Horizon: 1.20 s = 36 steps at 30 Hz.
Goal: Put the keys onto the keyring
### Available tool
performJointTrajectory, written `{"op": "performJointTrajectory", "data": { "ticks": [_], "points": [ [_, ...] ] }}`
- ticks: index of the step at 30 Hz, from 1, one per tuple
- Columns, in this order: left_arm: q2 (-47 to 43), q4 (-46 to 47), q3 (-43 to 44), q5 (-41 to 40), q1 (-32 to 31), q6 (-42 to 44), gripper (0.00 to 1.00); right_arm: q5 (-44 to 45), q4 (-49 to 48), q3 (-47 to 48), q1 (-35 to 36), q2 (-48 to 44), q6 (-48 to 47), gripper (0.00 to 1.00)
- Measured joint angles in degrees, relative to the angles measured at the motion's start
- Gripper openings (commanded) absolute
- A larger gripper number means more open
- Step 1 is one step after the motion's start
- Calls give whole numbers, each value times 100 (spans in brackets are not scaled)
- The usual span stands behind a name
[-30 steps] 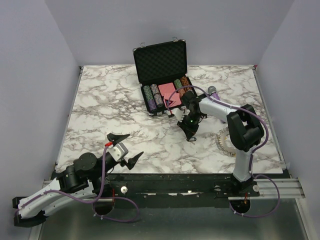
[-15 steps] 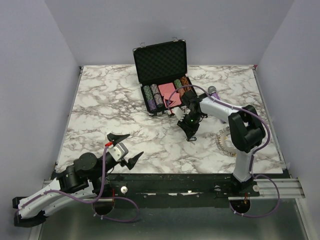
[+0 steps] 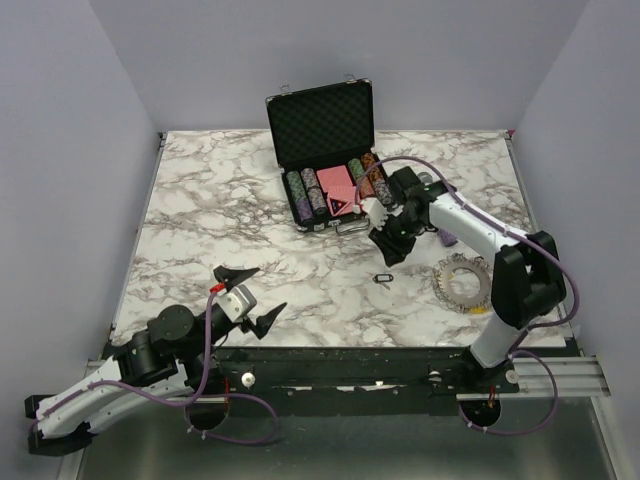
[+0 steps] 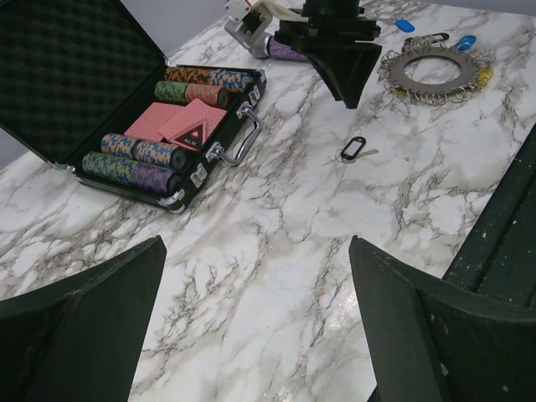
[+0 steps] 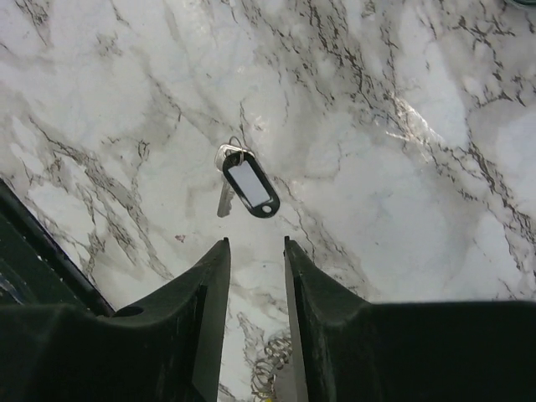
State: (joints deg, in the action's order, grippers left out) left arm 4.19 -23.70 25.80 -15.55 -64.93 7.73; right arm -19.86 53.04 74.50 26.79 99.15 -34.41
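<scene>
A small key [image 3: 384, 278] with a black-framed tag and short silver blade lies loose on the marble, also seen in the left wrist view [image 4: 353, 149] and the right wrist view [image 5: 249, 186]. My right gripper [image 3: 392, 250] hovers just behind it, open by a narrow gap with nothing between its fingers [image 5: 255, 241]. The keyring [image 3: 465, 283], a large silver ring fringed with small pieces, lies flat to the right of the key [image 4: 435, 71]; blue-headed keys [image 4: 466, 40] rest at its far edge. My left gripper [image 3: 252, 296] stands wide open near the table's front left [image 4: 255, 251].
An open black chip case [image 3: 325, 150] with rows of chips and a red card pack stands at the back centre, its handle facing the key. A purple microphone [image 4: 289, 52] lies behind the right gripper. The table's front edge runs close under the left gripper.
My right gripper has opened and let go of the key, which now lies on the marble. The right arm has lifted and swung back to the right. The left arm has not moved.
</scene>
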Motion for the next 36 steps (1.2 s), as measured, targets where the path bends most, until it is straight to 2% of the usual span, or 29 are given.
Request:
{"op": "performJointTrajectory", "data": {
  "ticks": [7, 16, 29, 36],
  "points": [
    [0, 0, 0, 0, 11, -2, 99, -304, -20, -391, -612, -809, -15, 44],
    [0, 0, 0, 22, 11, -2, 99, -1252, -92, -887, -1777, -1810, -15, 47],
    [0, 0, 0, 87, 11, -2, 99, -2310, 568, -822, -3777, -1784, -835, 48],
    [0, 0, 0, 118, 11, -4, 99, -2356, 739, -820, -4297, -1784, -1167, 48]
  ]
}}
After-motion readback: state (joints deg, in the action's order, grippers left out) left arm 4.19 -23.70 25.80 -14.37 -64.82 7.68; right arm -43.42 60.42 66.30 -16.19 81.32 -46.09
